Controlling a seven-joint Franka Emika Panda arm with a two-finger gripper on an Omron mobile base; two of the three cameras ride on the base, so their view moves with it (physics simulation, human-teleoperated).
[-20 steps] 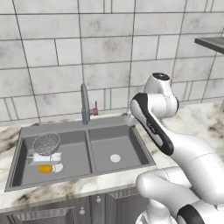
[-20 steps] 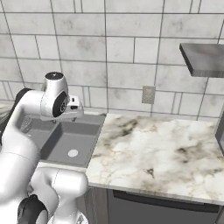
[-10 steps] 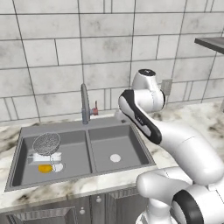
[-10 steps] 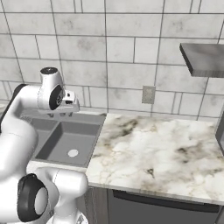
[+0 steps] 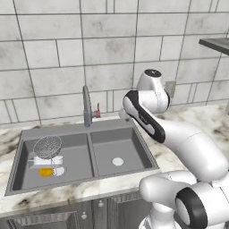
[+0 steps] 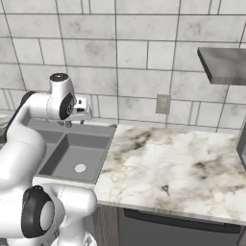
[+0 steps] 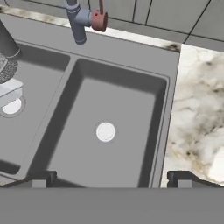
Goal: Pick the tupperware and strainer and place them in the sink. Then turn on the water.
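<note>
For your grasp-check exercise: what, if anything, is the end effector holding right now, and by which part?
Nothing is held. The end effector is open above the sink; the strainer and tupperware lie in its left basin.

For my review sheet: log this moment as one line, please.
stage: items placed, water off | strainer and tupperware: left basin of sink | tool: open, empty, above right basin | faucet: untouched

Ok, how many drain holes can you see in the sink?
2. One drain sits mid-floor in the right basin of the sink; the other drain is in the left basin, beside the tupperware and strainer.
</note>
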